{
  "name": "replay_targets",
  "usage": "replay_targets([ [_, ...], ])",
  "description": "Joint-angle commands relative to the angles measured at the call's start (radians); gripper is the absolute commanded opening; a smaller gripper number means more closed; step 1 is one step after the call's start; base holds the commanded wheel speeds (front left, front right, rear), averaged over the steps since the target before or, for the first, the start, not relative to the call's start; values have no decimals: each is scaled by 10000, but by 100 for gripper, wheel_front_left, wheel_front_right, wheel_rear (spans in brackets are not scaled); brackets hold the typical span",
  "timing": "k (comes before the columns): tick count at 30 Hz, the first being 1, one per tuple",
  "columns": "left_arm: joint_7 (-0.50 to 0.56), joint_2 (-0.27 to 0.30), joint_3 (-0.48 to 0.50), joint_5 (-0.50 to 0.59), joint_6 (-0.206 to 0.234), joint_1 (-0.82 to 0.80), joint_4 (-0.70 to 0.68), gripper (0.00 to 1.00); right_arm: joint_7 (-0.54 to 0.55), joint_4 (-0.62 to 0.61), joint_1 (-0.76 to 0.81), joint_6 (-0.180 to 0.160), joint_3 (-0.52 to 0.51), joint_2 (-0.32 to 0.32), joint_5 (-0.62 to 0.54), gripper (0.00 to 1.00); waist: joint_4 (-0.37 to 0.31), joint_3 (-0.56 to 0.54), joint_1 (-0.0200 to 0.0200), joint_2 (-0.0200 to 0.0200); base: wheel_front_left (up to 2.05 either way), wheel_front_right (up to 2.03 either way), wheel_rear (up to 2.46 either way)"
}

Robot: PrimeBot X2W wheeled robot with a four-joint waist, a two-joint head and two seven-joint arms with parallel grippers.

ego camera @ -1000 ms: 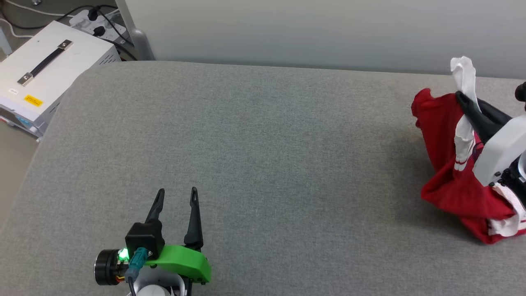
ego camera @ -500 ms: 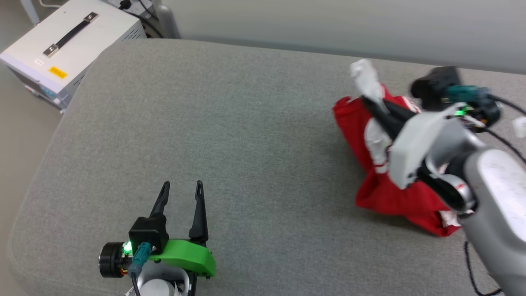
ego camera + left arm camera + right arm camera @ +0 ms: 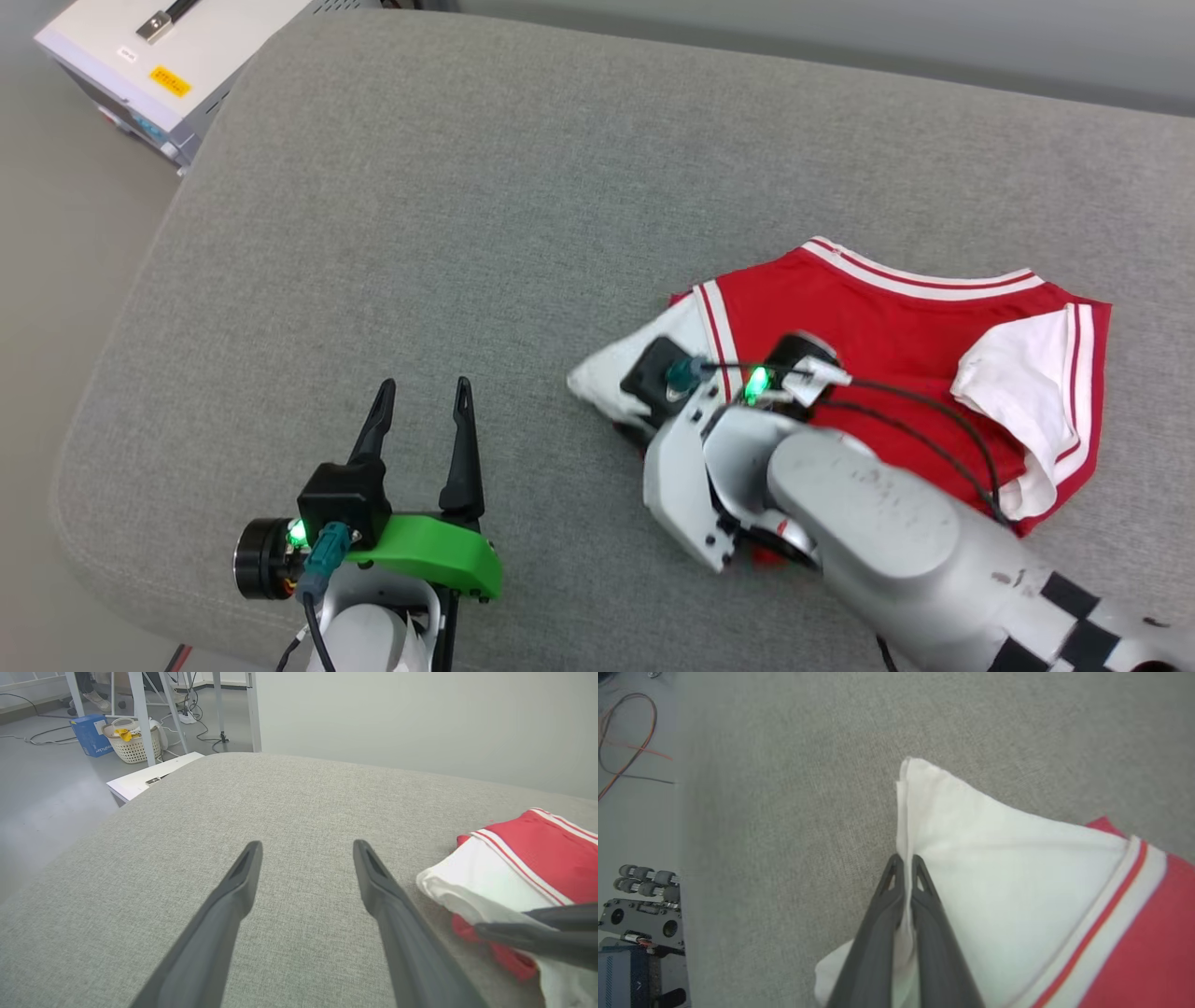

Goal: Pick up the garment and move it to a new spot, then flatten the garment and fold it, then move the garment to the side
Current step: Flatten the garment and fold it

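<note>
The garment (image 3: 896,345), a red T-shirt with white sleeves and striped trim, lies partly spread on the grey cushioned surface (image 3: 523,187), right of centre. My right gripper (image 3: 905,859) is shut on the edge of its left white sleeve (image 3: 602,378), low over the surface. In the head view the wrist and its camera hide those fingertips. The left wrist view has the sleeve (image 3: 472,882) at its right with the right gripper's dark fingers (image 3: 523,938) on it. My left gripper (image 3: 425,392) stands open and empty to the left of the garment, also seen from its wrist (image 3: 306,847).
A white equipment case (image 3: 159,56) with a handle stands on the floor beyond the surface's far left corner. The surface's rounded left edge (image 3: 103,392) drops to the floor. A basket (image 3: 133,742) and a blue box (image 3: 91,735) sit on the floor farther off.
The head camera has turned and tilted down. My right gripper has carried the hanging, bunched garment leftward and lowered it, so it now lies spread on the surface. The left gripper has stayed put.
</note>
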Motion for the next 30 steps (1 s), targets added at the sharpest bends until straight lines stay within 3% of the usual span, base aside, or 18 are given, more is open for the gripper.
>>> replay_targets([
  [1, -57, -36, -1, -112, 68, -180, -1, 100, -76, 394, -71, -4, 309, 96, 186, 0, 116, 146, 0, 50, 0, 0, 0],
  [7, -57, -36, 38, -91, 95, -263, 66, 100, -583, 2003, 49, -4, 1445, 451, 870, 0, 69, 139, 0, 50, 0, 0, 0],
  [10, -57, -36, 93, -14, 84, -191, 119, 100, -1328, 2196, -34, -4, 1510, 521, 1144, 100, -48, -69, 0, 50, 0, 0, 0],
  [15, -57, -36, 237, 173, 44, 85, 158, 100, -3288, 2003, -126, -4, 1027, 293, 999, 100, -311, -619, 0, 50, 0, 0, 0],
  [20, -57, -36, 417, 367, 2, 444, 114, 100, -4637, 1382, 197, -4, -322, -296, 635, 100, -594, -1129, 0, 50, 0, 0, 0],
  [25, -57, -36, 543, 510, -59, 724, 41, 100, -4944, 508, 534, -4, -2163, -1146, -336, 100, -809, -1463, 0, 50, 0, 0, 0],
  [30, -57, -36, 587, 603, -53, 958, -41, 100, -4113, -891, 1016, -4, -4099, -2031, -1239, 100, -932, -1696, 0, 50, 0, 0, 0],
])
